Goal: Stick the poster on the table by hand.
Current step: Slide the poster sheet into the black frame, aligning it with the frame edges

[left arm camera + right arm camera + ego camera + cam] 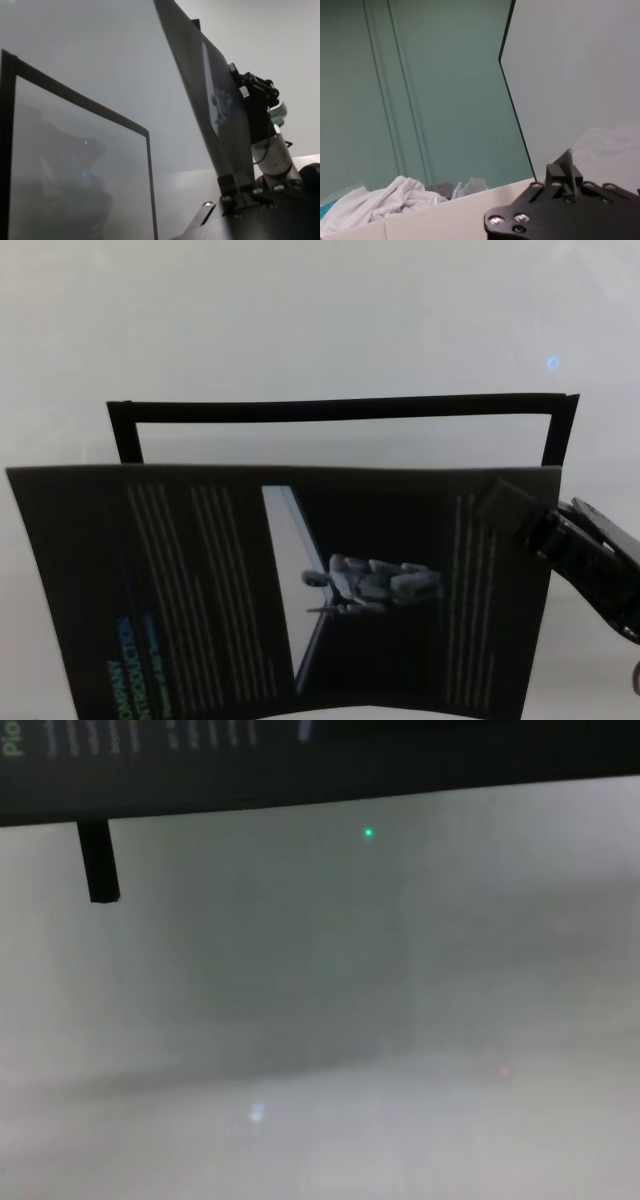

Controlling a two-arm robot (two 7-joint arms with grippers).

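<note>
You are holding the poster (pixel 290 590) aloft, right gripper (pixel 510 508) clamped at its 2 o'clock corner; left gripper clamped on it too. Sticking onto the table (pixel 300 320) remains.

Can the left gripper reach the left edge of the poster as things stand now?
Yes: the left wrist view shows the left gripper already at the poster's left edge, with the right gripper at its upper right corner.

- Black rectangular frame (pixel 340 408): thin bars, pale surface visible through its opening.
- Crumpled white cloth (pixel 395 202): lying at the foot of a green wall.
- Green wall (pixel 420 100): 2 vertical grooves run down it.
</note>
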